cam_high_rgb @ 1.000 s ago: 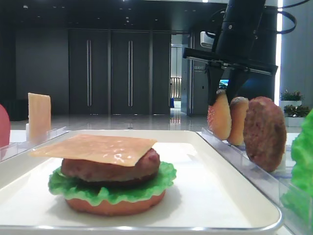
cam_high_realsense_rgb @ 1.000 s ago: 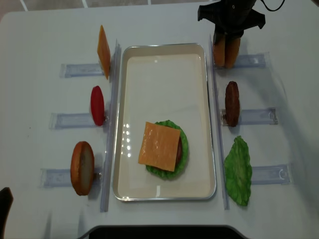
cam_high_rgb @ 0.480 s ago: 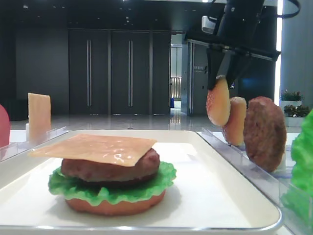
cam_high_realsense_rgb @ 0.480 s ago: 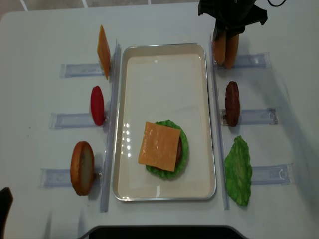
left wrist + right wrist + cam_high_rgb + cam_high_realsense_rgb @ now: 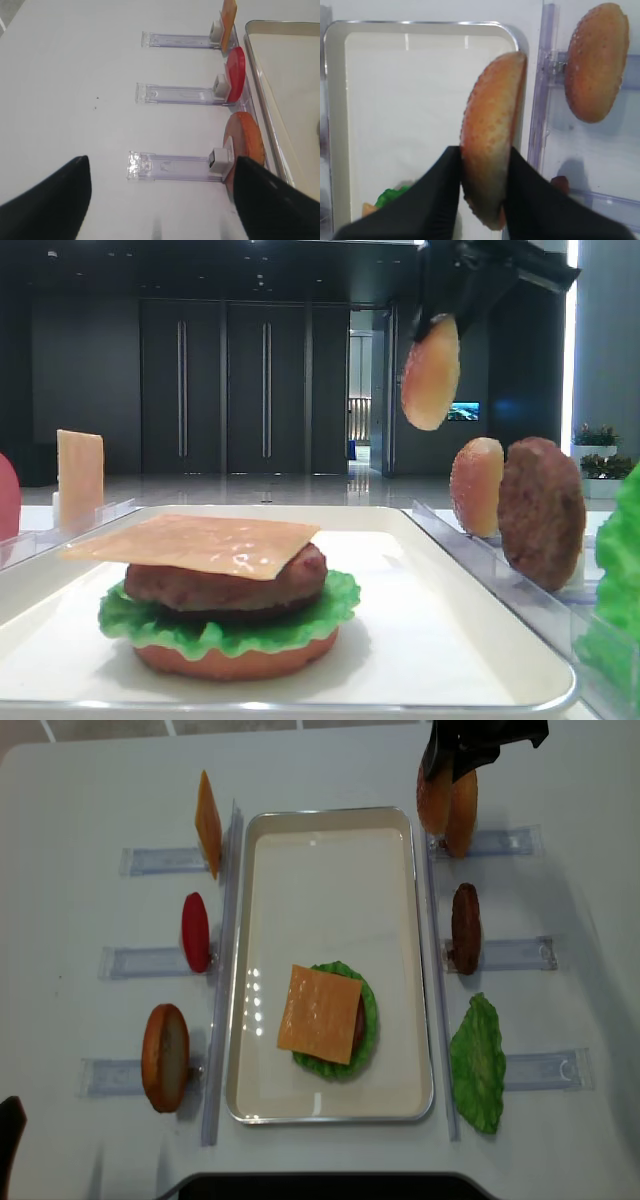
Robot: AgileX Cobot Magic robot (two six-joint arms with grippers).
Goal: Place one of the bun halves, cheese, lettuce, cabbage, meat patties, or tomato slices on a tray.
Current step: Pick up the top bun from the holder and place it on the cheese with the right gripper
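Gripping one sesame bun half [image 5: 492, 135] — right claw [image 5: 482, 170]; two patties [image 5: 465, 928].

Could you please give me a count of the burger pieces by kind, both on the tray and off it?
Bun pieces: 4 (one in the right tool, one racked, one at left, one under the stack)
Cheese slices: 2
Meat patties: 2
Lettuce leaves: 2
Tomato slices: 1
Total: 11
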